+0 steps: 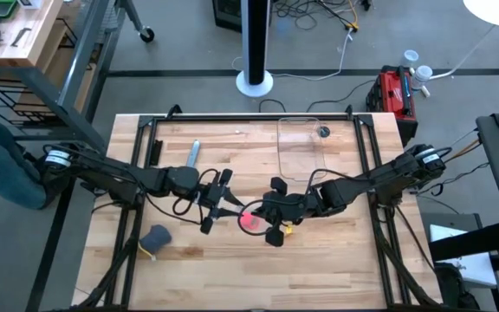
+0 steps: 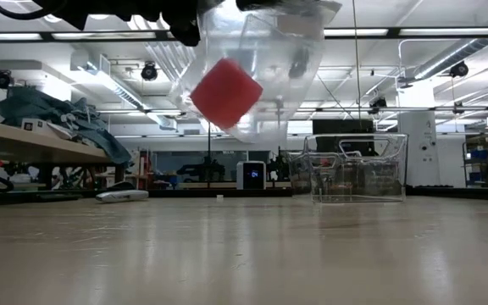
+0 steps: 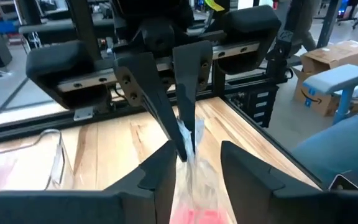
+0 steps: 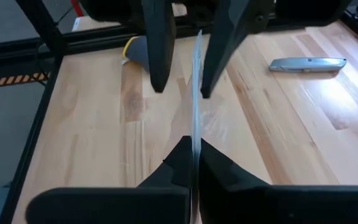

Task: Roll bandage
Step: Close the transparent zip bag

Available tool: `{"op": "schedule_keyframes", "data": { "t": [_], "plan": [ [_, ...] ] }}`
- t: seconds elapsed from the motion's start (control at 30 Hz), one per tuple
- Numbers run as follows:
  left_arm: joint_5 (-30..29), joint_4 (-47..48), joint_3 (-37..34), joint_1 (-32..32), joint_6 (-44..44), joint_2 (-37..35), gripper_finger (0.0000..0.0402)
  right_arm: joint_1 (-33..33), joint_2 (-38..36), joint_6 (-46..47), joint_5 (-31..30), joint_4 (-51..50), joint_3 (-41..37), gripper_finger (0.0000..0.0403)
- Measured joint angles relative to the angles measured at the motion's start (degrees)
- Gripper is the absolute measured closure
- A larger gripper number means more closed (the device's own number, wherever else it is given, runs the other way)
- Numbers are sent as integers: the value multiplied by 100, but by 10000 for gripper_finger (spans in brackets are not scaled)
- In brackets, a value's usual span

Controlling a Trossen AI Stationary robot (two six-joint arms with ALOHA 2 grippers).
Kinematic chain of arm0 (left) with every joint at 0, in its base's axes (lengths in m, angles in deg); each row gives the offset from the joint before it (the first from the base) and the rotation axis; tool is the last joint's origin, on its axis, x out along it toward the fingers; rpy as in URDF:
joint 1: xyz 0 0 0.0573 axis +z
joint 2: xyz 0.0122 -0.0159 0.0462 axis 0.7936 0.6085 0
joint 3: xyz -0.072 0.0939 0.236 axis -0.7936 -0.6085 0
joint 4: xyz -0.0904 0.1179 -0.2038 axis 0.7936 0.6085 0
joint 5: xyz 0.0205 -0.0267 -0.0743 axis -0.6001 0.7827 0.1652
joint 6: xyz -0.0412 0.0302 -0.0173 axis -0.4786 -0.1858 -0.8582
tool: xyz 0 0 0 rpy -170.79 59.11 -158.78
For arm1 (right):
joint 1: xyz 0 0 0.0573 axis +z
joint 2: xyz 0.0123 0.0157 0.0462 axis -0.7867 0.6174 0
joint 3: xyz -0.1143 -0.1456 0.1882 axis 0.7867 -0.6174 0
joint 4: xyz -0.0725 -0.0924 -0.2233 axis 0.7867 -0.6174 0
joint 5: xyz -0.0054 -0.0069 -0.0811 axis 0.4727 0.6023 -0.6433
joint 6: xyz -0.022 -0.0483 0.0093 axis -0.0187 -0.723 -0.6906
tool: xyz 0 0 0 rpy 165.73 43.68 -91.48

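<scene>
Wooden table (image 1: 336, 251) in a workshop, both arms meeting over its middle. Right gripper (image 4: 194, 163) pressed together on the edge of the clear plastic bag (image 2: 265, 76), held up in the air. Left gripper (image 3: 194, 171) spread apart around the same bag, not yet pinching. Inside, the bandage (image 2: 226, 93), a compact pink roll. Best to close gently, pulling the mouth apart without tearing. Farther off, utility knife (image 4: 307, 63) and clear container (image 2: 358, 167).

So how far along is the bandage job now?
Done: the bandage is a compact roll, already inside the clear bag. In hand: the right jaws are shut on the bag, holding it above the table; the left jaws stand open around its edge. Left: working along the bag's mouth with both hands, then probably setting it down.
</scene>
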Motion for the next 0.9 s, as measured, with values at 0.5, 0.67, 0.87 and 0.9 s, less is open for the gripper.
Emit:
{"op": "schedule_keyframes", "data": {
  "t": [0.5,0.67,0.87,0.9],
  "plan": [
    [-7,-206,-2,0,69,-4,312,-5,4,-157,-2,290,6,403],
    [-9,-275,-2,11,71,-4,325,-15,9,-256,0,298,64,403],
    [-11,-420,0,11,73,-4,321,-15,9,-343,1,299,121,403],
    [-11,-456,0,11,73,-4,320,-15,9,-347,1,303,124,403]
  ]
}}
